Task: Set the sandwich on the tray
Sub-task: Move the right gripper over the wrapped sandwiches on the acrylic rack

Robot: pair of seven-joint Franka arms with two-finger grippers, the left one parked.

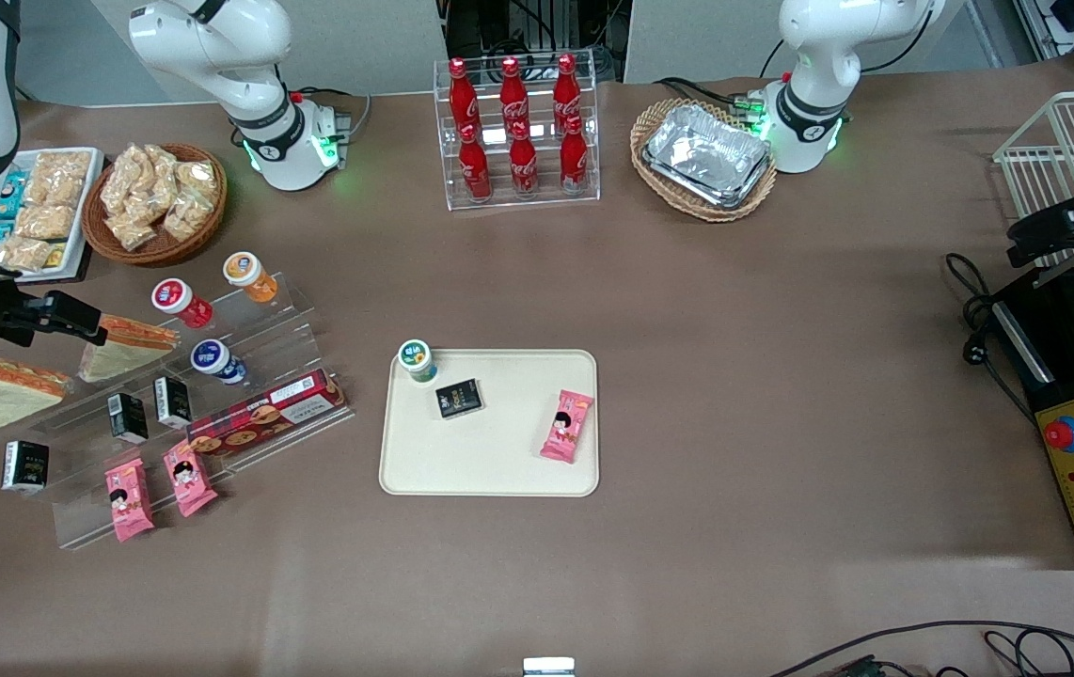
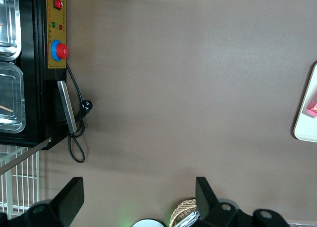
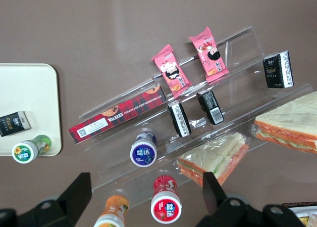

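Hovering above the clear acrylic display stand [image 1: 189, 414] at the working arm's end of the table, the gripper [image 3: 143, 192] is seen with its fingers spread wide and nothing held between them. Two wrapped wedge sandwiches rest on the stand's upper step. The sandwich [image 3: 214, 158] nearer the gripper is taken as the target; the second sandwich [image 3: 290, 123] lies beside it, closer to the table's edge. The cream tray [image 1: 490, 423] sits near the table's middle, well apart from the stand, and already carries a green-lidded cup [image 1: 417, 358] at one corner, a small black pack [image 1: 458, 398] and a pink snack pack [image 1: 566, 425].

Several risks are judged from this arrangement. A red-lidded cup [image 3: 166, 205] and a blue-lidded cup [image 3: 143, 153] lie just beside the target, so one could be knocked off its step by a descending finger. The clear wrap is likely slippery and the bread soft, so the wedge may be crushed or may slide out. The look-alike wedge could also be grasped by mistake. On release, the tray's bare part should be chosen, lest its contents be displaced.
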